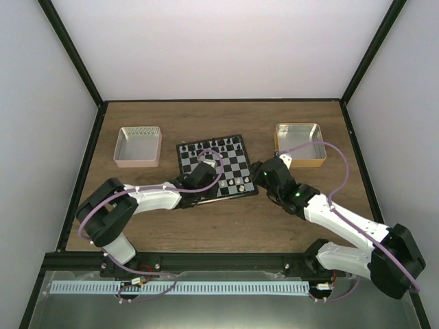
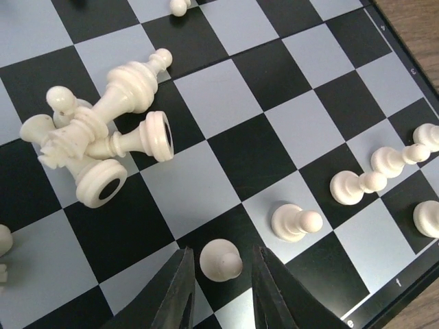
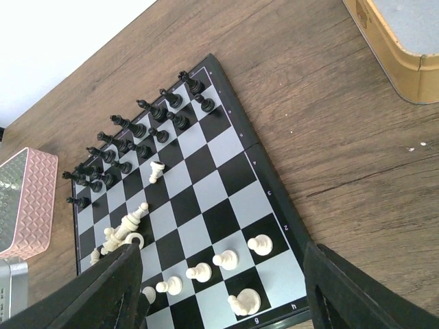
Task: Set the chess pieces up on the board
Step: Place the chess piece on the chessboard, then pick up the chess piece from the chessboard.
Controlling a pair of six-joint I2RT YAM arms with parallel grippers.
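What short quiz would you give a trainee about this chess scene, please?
1. True or false: the toppled white pieces lie off the board.
2. What stands between the fingers of the left hand? A) a white pawn B) a black pawn C) nothing
3. Fill in: the black pieces stand in ___ rows.
Key: 1 false, they lie on the board; 2 A; 3 two.
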